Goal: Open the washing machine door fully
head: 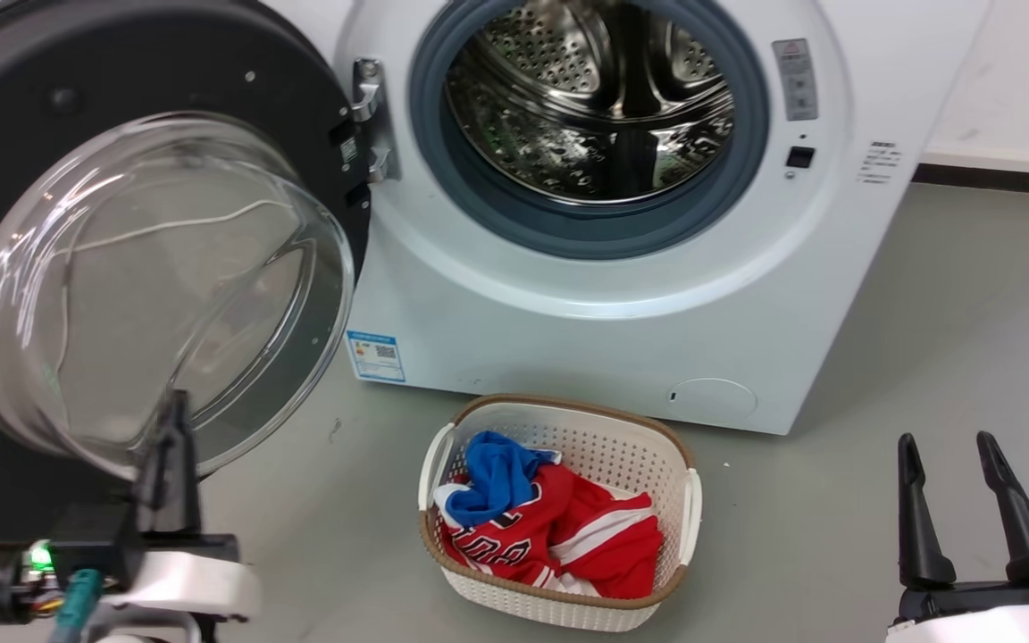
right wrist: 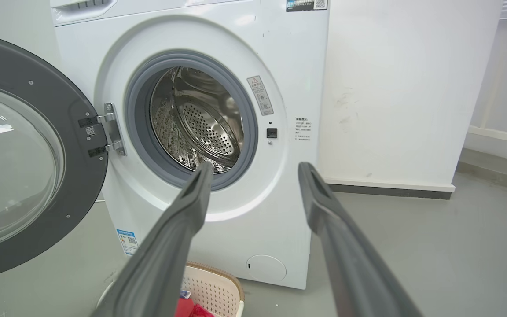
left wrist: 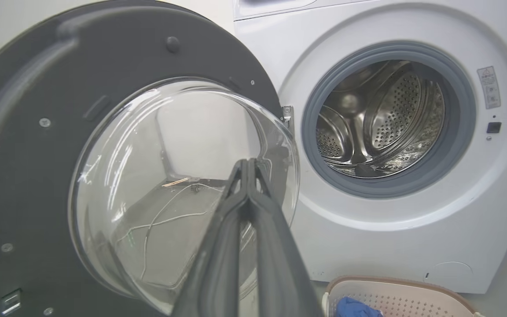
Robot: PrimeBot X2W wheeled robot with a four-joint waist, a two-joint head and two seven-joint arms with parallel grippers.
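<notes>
Currently washing machine door [head: 121,62] hangs wide; left hand [head: 177,406] closed, empty, by its glass; right hand [head: 946,442] open

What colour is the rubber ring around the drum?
Grey; the rubber ring shows best in the right wrist view.

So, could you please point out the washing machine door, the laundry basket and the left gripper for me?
washing machine door [head: 157,286], head view, on the clear glass bowl at its centre.
laundry basket [head: 604,439], head view, on its bare back wall.
left gripper [left wrist: 248,169], left wrist view, between its closed fingertips.
</notes>
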